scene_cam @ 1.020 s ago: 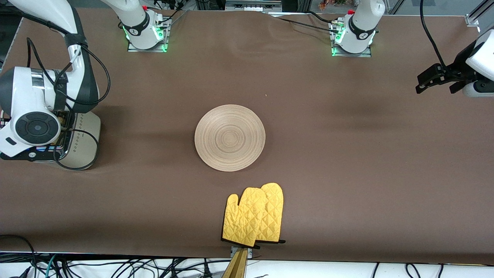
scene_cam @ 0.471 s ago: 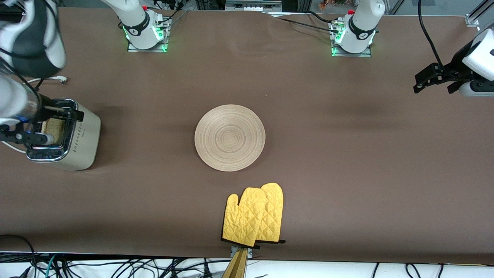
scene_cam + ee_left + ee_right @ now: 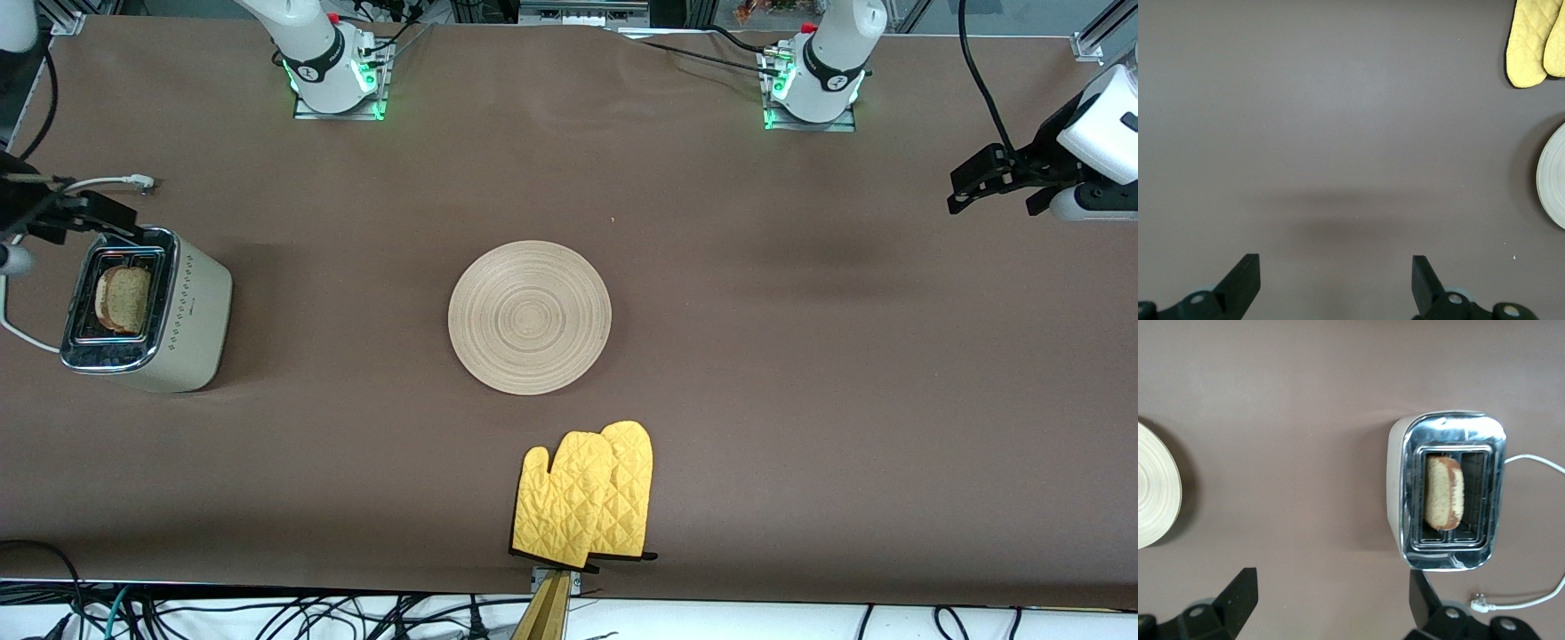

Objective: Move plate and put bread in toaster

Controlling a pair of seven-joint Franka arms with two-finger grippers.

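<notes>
The cream-white toaster (image 3: 169, 320) stands at the right arm's end of the table. The bread (image 3: 123, 298) stands in one of its slots, its top showing. In the right wrist view the bread (image 3: 1445, 492) sits in the chrome-topped toaster (image 3: 1405, 487). My right gripper (image 3: 62, 212) is open and empty, up over the table beside the toaster, near its cord; its own view (image 3: 1330, 587) shows the jaws wide apart. The pale ringed plate (image 3: 530, 316) lies at the table's middle. My left gripper (image 3: 1000, 188) is open and empty, waiting over the left arm's end of the table, jaws wide in its own view (image 3: 1336, 267).
A pair of yellow oven mitts (image 3: 587, 496) lies nearer to the front camera than the plate, at the table's edge. The toaster's white cord (image 3: 107, 182) trails on the table beside it. The plate's rim (image 3: 1555, 177) and the mitts (image 3: 1535, 40) show in the left wrist view.
My right gripper has let go of the bread in the toaster slot and lifted away off the toaster. The left gripper has hardly moved.
</notes>
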